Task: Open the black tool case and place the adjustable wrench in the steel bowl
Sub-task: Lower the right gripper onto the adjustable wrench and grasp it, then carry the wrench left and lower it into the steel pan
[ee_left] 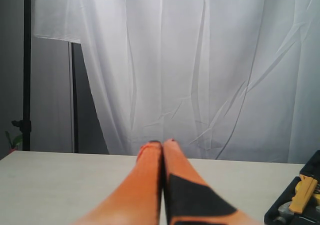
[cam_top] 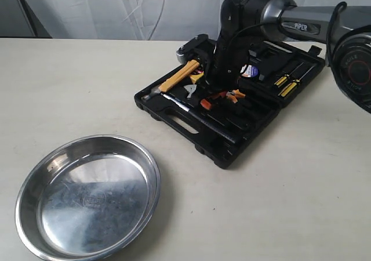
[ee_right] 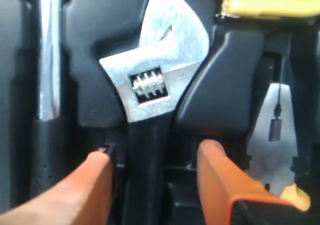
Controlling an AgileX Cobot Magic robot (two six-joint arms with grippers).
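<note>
The black tool case lies open on the table, lid folded back. The adjustable wrench rests in the moulded tray, with its silver head beside the hammer. My right gripper is open and low over the tray, with one orange finger on each side of the wrench's black handle and not closed on it. The steel bowl stands empty near the table's front left. My left gripper is shut on nothing, above bare table, with the case's corner at the edge of the left wrist view.
A black-handled hammer, orange-handled pliers and yellow screwdrivers lie in the case. The right arm covers the tray's middle. A white curtain hangs behind the table.
</note>
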